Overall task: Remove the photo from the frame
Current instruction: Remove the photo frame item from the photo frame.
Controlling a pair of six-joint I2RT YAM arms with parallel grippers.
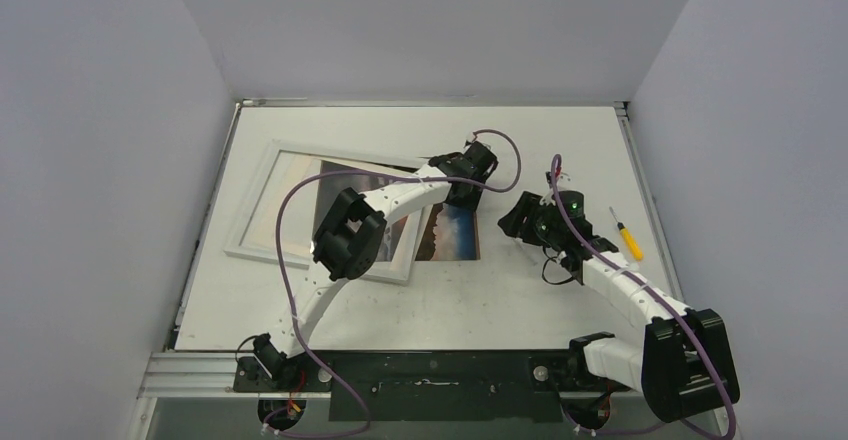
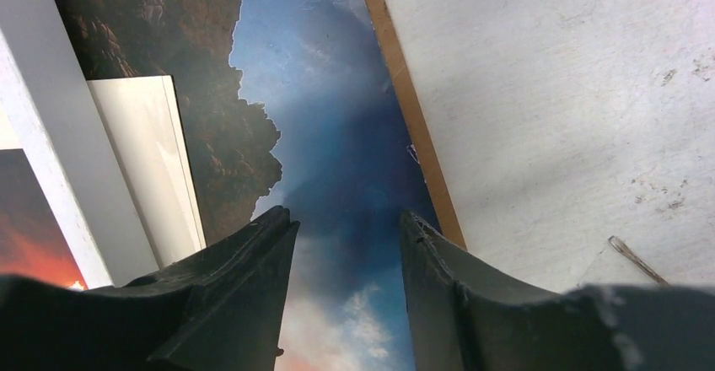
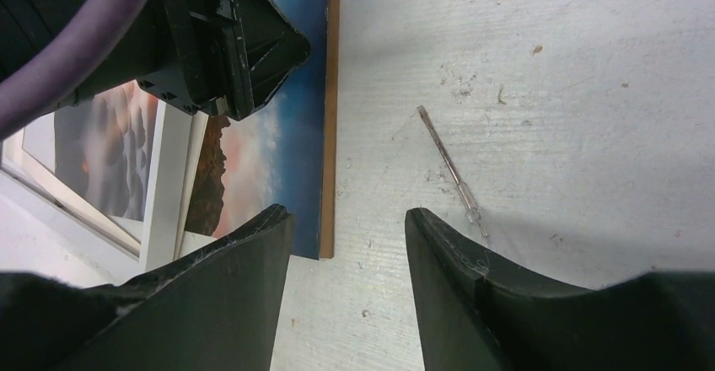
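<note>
Frame (image 1: 256,200), narrow white border, lay near the table's (image 1: 400,305) left edge, partly hidden under the left arm. Photo (image 3: 110,139), grey clouds with an orange glow, sat inside it, mostly cut off. Left gripper (image 2: 346,219) half open, empty, over a glossy blue-sky print (image 2: 337,135) edged in brown. Right gripper (image 3: 347,215) half open, empty, above the scuffed white table.

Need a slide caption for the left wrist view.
Left gripper open over the blue-sky landscape board beside the white frame.
</note>
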